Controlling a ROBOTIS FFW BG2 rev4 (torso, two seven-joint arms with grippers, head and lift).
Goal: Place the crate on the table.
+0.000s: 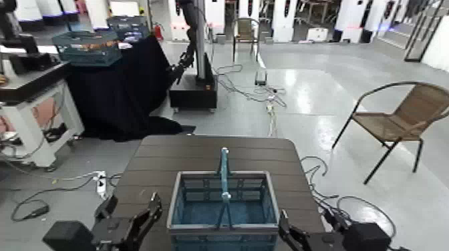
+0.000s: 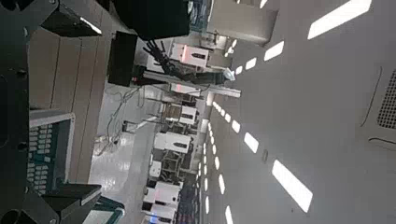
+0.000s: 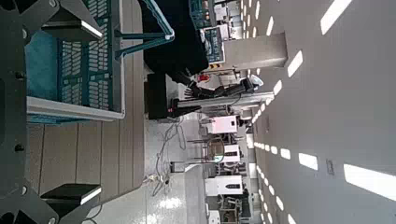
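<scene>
Blue crate (image 1: pixel 224 233) sits on brown surface (image 1: pixel 160 157), lower center of head frame, handle (image 1: pixel 225 175) upright. My left jaws (image 2: pixel 98 112) spread, lower left of head frame, just beside crate, apart from it. My right jaws (image 3: pixel 100 114) spread too, lower right, at crate's side; can't tell if touching. Wicker chair (image 1: pixel 401 123) right.

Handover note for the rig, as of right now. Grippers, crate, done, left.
Left gripper: open, empty, just off the crate's left side.
Right gripper: open, empty, close by the crate's right side; contact unclear.
Crate: upright on the table, at the near part, handle bar up.
Done: crate looks placed, neither gripper holding it.
Left: probably just back both arms away without nudging it.
</scene>
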